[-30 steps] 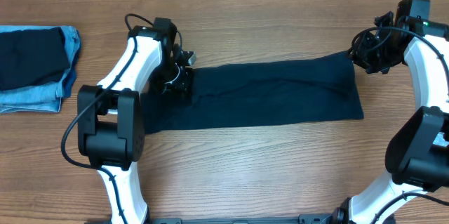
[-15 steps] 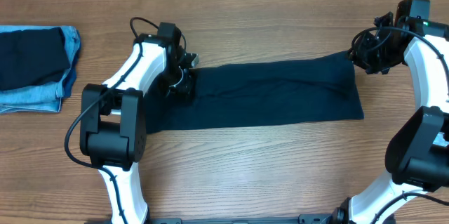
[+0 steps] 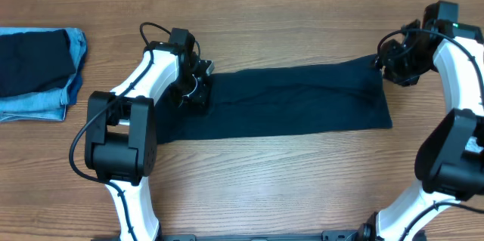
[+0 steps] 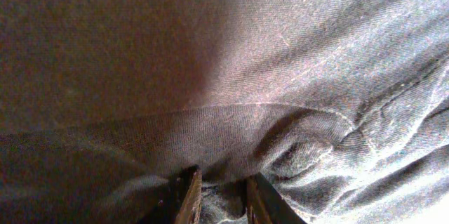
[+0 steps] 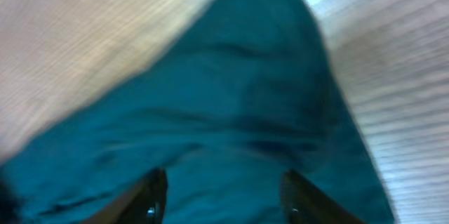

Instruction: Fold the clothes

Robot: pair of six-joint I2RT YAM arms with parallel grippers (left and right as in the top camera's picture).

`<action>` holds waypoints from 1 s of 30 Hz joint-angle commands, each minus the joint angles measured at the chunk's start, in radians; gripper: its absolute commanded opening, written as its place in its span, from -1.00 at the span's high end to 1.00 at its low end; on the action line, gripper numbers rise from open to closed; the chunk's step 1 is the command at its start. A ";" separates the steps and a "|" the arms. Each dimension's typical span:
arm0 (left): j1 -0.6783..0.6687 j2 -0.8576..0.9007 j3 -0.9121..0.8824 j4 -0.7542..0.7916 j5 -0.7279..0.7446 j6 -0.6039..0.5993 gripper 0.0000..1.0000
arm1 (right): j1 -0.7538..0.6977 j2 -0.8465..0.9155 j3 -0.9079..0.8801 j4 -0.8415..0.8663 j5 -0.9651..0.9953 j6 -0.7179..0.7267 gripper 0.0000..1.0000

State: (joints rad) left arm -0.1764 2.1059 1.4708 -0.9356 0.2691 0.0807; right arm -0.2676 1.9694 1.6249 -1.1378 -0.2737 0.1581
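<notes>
A light-brown wooden table (image 3: pixel 265 188), its grain running left to right, fills the overhead view; the right wrist camera shows its surface pale and blurred.

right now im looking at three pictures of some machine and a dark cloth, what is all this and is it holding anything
Two white and black robot arms sit at a wooden table. Each ends in a two-finger gripper.

The wide picture looks straight down from above. The other two come from small cameras on each arm's wrist, looking out past its own gripper.

A long dark navy shirt lies flat across the middle. At the far left edge is a stack of folded clothes, dark navy on top of light blue denim.

The left gripper is pinched on a bunched fold at one end of the shirt. The right gripper is at the other end with its jaws spread apart over the cloth, gripping nothing. That picture is blurred.
</notes>
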 commanded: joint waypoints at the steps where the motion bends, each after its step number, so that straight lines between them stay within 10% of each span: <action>1: -0.001 0.000 -0.032 -0.013 -0.007 -0.003 0.48 | -0.004 0.037 0.010 -0.064 0.142 0.021 -0.27; 10: -0.001 0.000 -0.032 -0.008 -0.007 -0.002 0.49 | -0.008 0.040 -0.031 -0.116 0.044 0.128 -0.51; 18: -0.002 0.000 -0.032 -0.003 -0.006 -0.002 0.49 | -0.009 0.040 -0.187 0.100 -0.069 0.447 -0.38; 30: 0.006 0.000 -0.032 -0.031 -0.043 -0.002 0.53 | -0.020 0.040 -0.234 0.278 0.011 0.524 0.10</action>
State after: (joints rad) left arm -0.1764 2.1052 1.4681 -0.9459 0.2607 0.0807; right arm -0.2794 2.0079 1.3945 -0.8810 -0.2916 0.6441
